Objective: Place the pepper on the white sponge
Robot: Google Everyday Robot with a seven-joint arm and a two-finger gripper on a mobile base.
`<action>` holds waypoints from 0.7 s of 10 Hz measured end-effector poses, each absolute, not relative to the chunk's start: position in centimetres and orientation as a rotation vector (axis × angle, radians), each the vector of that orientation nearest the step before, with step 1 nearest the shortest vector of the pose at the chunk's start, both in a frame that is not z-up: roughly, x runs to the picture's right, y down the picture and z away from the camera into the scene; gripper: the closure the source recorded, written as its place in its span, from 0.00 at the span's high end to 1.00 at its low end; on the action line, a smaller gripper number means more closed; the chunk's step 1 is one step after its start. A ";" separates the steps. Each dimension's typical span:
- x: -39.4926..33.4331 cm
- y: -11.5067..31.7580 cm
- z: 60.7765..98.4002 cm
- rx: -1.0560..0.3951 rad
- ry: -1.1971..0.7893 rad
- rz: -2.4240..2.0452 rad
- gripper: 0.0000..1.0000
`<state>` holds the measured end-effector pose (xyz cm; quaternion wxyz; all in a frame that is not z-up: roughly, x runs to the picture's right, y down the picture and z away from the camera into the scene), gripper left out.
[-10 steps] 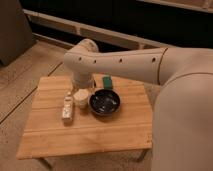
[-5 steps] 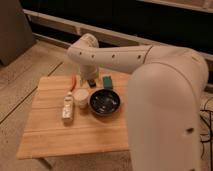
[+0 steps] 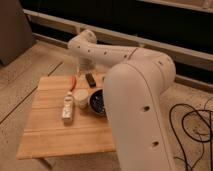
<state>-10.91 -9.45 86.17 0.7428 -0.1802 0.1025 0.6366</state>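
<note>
The pepper [image 3: 73, 82], a slim red-orange chili, lies on the wooden table [image 3: 55, 135] near its far edge. The white sponge [image 3: 68, 108] lies lengthwise a little nearer, just in front of the pepper and left of a beige cup. My white arm bends over the table's far side. Its gripper [image 3: 85, 67] hangs above the far edge, slightly behind and to the right of the pepper. It is open and holds nothing. The arm's bulk hides the table's right part.
A round beige cup [image 3: 81, 97] stands between the sponge and a black bowl [image 3: 96, 102], which the arm partly covers. A dark rectangular block [image 3: 90, 79] lies right of the pepper. Black cables [image 3: 192, 130] trail on the floor at right.
The arm has drawn back from the table's far left, uncovering the pepper and the dark block. The things on the table have not moved.
</note>
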 end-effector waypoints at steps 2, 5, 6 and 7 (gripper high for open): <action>-11.3 -9.8 87.3 -0.408 0.212 1.399 0.65; -11.2 -9.9 87.4 -0.406 0.211 1.402 0.65; -11.1 -10.4 87.8 -0.404 0.207 1.414 0.65; -11.0 -11.3 88.5 -0.399 0.198 1.433 0.65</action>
